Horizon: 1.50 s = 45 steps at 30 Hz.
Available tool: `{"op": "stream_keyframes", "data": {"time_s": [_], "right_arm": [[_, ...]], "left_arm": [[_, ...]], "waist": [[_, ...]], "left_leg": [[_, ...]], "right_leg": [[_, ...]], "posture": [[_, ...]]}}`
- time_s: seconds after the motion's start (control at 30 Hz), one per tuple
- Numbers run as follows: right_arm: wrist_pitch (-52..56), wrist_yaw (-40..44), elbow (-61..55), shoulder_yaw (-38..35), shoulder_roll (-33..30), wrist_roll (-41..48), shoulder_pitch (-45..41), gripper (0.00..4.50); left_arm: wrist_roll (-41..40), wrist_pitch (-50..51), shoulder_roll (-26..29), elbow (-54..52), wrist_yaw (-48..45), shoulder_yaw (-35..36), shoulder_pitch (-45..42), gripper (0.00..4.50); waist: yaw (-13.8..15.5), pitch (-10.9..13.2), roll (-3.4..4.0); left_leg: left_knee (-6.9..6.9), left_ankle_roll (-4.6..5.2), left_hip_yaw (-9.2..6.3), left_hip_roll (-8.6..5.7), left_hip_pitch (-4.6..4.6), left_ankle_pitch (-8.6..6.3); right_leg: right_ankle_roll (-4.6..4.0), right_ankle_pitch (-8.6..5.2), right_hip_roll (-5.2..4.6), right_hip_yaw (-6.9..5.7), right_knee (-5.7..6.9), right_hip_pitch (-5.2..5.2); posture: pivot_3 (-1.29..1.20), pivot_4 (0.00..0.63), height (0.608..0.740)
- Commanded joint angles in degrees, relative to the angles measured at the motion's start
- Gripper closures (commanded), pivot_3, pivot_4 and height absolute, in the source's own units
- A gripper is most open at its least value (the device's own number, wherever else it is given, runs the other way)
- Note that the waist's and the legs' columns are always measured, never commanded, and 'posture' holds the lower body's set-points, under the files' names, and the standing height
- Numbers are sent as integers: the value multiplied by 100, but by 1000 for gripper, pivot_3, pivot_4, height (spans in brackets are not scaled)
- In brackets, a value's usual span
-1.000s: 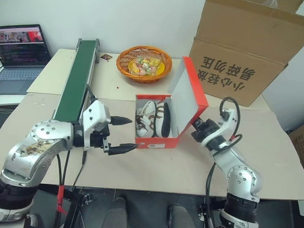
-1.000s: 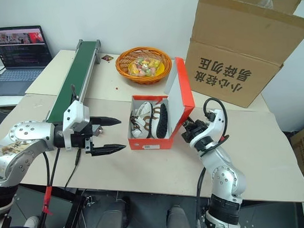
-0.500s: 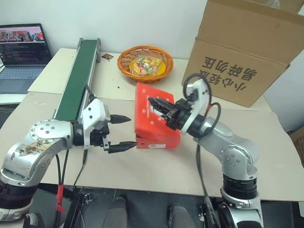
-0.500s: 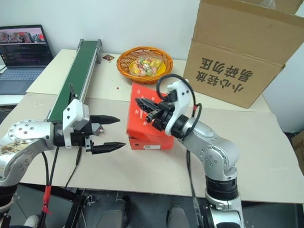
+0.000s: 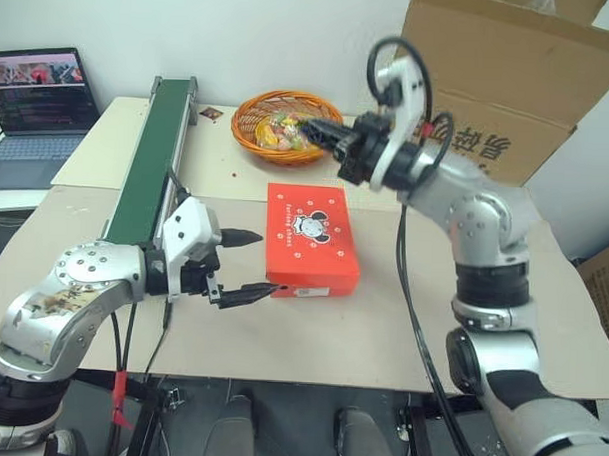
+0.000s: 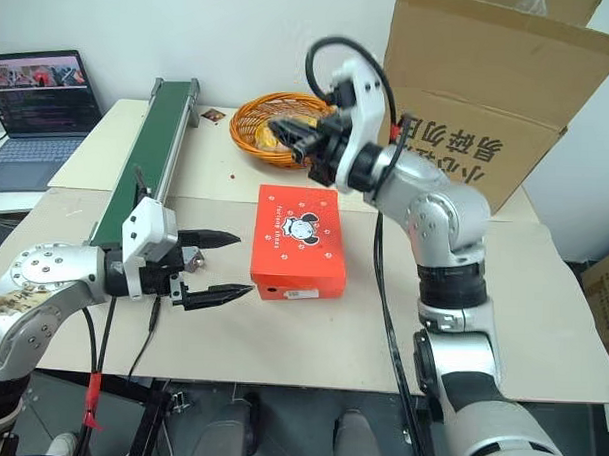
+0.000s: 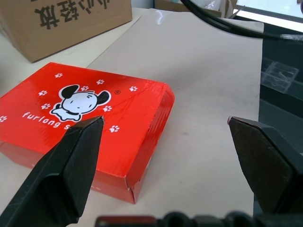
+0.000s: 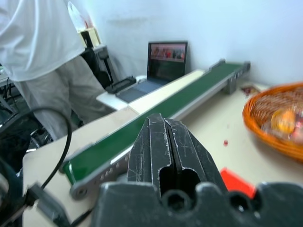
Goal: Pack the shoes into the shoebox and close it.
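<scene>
The red shoebox (image 5: 311, 238) lies flat in the middle of the table with its lid down, and the white cartoon print faces up. The shoes are hidden inside it. My left gripper (image 5: 266, 264) stands open at the box's near left corner, level with the table, one fingertip close to the front edge; the left wrist view has the box (image 7: 94, 118) just beyond its spread fingers (image 7: 66, 165). My right gripper (image 5: 318, 130) is shut on nothing, raised well above the table behind the box, pointing left over the basket's front rim.
An orange wicker basket (image 5: 288, 122) with sweets stands behind the box. A green conveyor (image 5: 152, 153) runs along the left, with a laptop (image 5: 44, 94) beyond it. A large brown carton (image 5: 510, 85) fills the back right. A person (image 8: 42, 61) stands past the laptop.
The lid has swung down from upright to shut on the box. My right arm rose from beside the box, crossed over it and lifted toward the basket. The left gripper stayed put.
</scene>
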Motion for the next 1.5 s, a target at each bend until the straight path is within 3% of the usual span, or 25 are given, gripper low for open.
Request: {"op": "stream_keyframes", "data": {"time_s": [0.03, 0.2, 0.37, 0.43, 0.67, 0.9, 0.97, 1.1, 1.2, 1.5], "right_arm": [[-286, 419, 300, 500, 34, -463, 149, 4476], [-617, 800, 1281, 1588, 109, -1463, 780, 4476], [-1467, 1043, 2940, 2612, 119, -2874, 700, 4476], [-1792, 1163, 3363, 2739, 181, -3131, 659, 4476], [-1965, 1374, 3852, 2130, 463, -3098, 409, 4476], [-1734, 1414, 3603, 1741, 402, -2973, 620, 4476], [-1495, 1393, 3136, 1183, 330, -2520, 724, 4476], [-287, 1218, 1669, -699, -23, -881, 853, 4476], [289, 929, 1015, -1500, -298, -229, 1003, 4476], [695, 577, -10, -1305, -481, -200, 1888, 4476]], "left_arm": [[-97, 31, 75, -245, 92, 186, 24, 0], [-80, 60, 53, -266, 209, 249, 31, 0], [-110, 79, 35, -321, 288, 238, -4, 0], [-106, 70, 21, -333, 319, 231, 0, 0], [-162, 86, 35, -423, 409, 315, 109, 0], [8, -47, -123, -264, 729, 412, 420, 0], [294, -240, -344, -36, 1101, 528, 641, 0], [947, -611, -1126, 291, 2476, 1227, 957, 0], [1232, -758, -1496, 268, 3069, 1569, 1118, 0], [1051, -589, -1668, -263, 2972, 1086, 1107, 0]], "waist": [[17, 0, 0], [14, -1, -1], [-17, -1, 0], [-23, -6, -2], [-29, -37, -6], [-19, -38, -5], [-1, -37, -5], [116, -25, -5], [149, -24, -4], [128, -25, -5]], "left_leg": [[0, 0, 0, 0, 0, 0], [2, 0, 0, 0, 0, 0], [4, -3, 1, -2, -2, 2], [0, -4, 1, 0, 37, 1], [-11, -5, 3, 5, 70, 0], [-13, -6, 5, 5, 67, 0], [-13, -6, 6, 5, 67, 0], [-11, -6, 14, 4, 43, 0], [-2, -5, 16, 5, -3, 1], [-2, -5, 17, 4, -3, 0]], "right_leg": [[0, 0, 0, 0, 0, 2], [-1, 1, 0, -2, 0, 2], [0, 2, 0, 0, 6, -1], [12, -6, 1, -2, 4, 6], [23, -14, 0, -2, 6, 23], [20, -14, 0, -1, 4, 20], [19, -14, 0, -1, 4, 20], [-8, 3, -10, -3, 0, 7], [-7, 8, -9, -4, 1, -8], [0, 7, -8, -4, -1, -6]], "posture": [[0, 150, 721], [0, 150, 721], [0, 150, 721], [0, 150, 721], [0, 150, 721], [0, 150, 721], [0, 150, 721], [0, 150, 721], [0, 150, 721], [0, 150, 721]]}}
